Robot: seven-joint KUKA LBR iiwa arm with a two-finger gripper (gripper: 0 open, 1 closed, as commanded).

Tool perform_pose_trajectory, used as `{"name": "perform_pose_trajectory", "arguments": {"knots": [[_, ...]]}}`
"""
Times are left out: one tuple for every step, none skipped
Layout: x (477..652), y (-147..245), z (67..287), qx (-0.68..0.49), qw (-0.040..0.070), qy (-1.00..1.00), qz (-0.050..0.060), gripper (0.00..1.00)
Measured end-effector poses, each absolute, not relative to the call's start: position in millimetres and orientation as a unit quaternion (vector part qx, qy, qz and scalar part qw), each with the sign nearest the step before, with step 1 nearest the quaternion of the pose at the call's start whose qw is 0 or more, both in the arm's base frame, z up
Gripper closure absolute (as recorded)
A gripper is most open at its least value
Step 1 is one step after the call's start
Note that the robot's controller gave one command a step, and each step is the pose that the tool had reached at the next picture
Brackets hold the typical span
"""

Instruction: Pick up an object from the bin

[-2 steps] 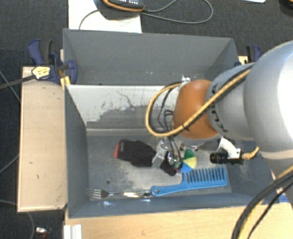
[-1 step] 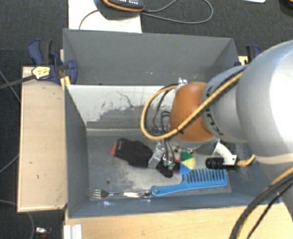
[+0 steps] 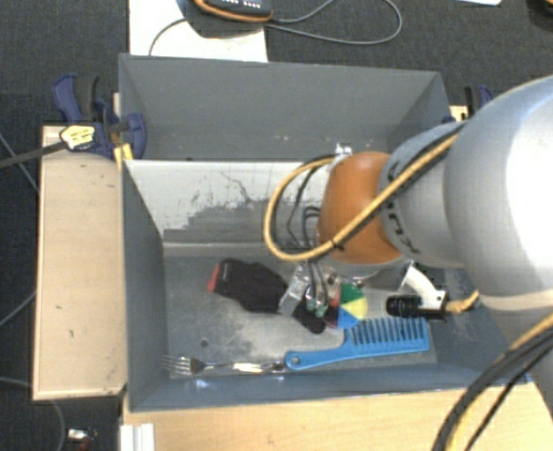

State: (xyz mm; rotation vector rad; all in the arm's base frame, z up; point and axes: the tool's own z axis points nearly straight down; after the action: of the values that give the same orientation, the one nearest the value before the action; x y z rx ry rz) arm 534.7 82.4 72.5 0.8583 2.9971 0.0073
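the gripper [image 3: 312,306] is seen low at the right end of a black red-tipped bundle [image 3: 248,287], near a blue plastic comb [image 3: 365,340]; its grip cannot be told.

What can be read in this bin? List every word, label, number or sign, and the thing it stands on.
No text is legible.
On the black object, the red patch at its end is too small to read.
On the blue comb, no marking can be seen.
On the fork, no marking can be seen.

A robotics lab — a big cabled arm [image 3: 501,195] over a grey metal bin [image 3: 276,111].
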Motion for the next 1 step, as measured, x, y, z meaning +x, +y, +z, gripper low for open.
{"name": "perform_pose_trajectory", "arguments": {"knots": [[527.5, 101.3, 70.6, 0.368, 0.011, 0.930, 0.004, 0.00]]}}
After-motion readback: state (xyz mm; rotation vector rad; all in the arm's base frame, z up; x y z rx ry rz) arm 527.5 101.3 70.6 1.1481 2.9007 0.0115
